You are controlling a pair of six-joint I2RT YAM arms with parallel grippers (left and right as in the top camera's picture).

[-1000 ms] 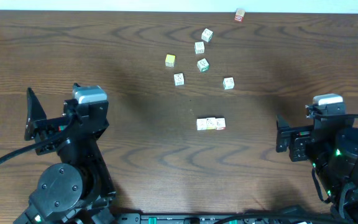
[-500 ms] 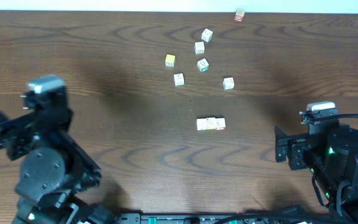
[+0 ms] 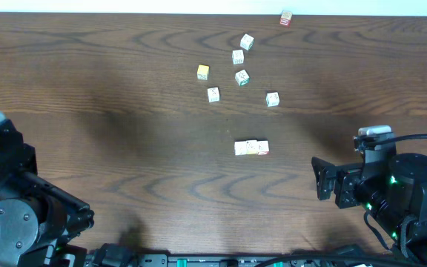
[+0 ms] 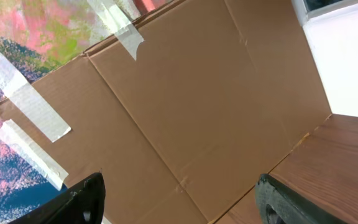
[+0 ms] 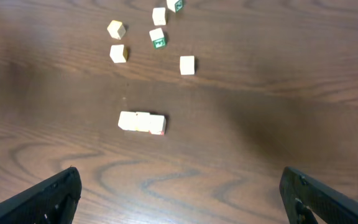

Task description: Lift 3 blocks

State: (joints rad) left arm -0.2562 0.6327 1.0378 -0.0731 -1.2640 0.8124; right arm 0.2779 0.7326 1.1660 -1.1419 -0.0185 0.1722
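The three blocks (image 3: 251,147) were tiny pale wooden cubes, touching side by side in a short row on the table (image 3: 124,89). The row ran from 9 to 3 o'clock: a plain whitish cube, a yellow-tinted one in the middle, and a red-edged one at the 3 o'clock end. Seen from overhead, they lay at about 10 o'clock from the right gripper (image 3: 319,179), well apart from it. Its jaws were spread wide and empty. The left gripper (image 4: 179,196), its jaws likewise apart, faced cardboard (image 4: 197,93).
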